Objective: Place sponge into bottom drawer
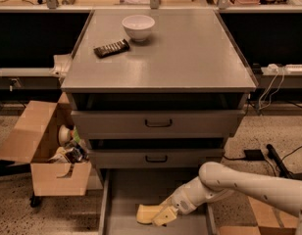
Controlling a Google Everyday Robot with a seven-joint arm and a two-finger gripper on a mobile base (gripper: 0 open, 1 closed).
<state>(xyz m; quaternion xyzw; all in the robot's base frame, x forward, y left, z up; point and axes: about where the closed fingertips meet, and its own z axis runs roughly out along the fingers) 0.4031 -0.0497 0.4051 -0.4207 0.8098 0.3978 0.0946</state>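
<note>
The pale-yellow sponge (146,213) is held over the open bottom drawer (122,195), a wide grey tray pulled out at the foot of the cabinet. My gripper (161,216) reaches in from the right on a white arm and is at the sponge's right end, its fingers closed around that end. How high the sponge is relative to the drawer floor is unclear; I cannot tell whether it touches.
Two shut grey drawers with dark handles (158,123) sit above. On the cabinet top stand a white bowl (138,27) and a dark wrapped bar (111,48). An open cardboard box (45,151) of clutter stands at the left. Cables (276,155) lie on the floor at right.
</note>
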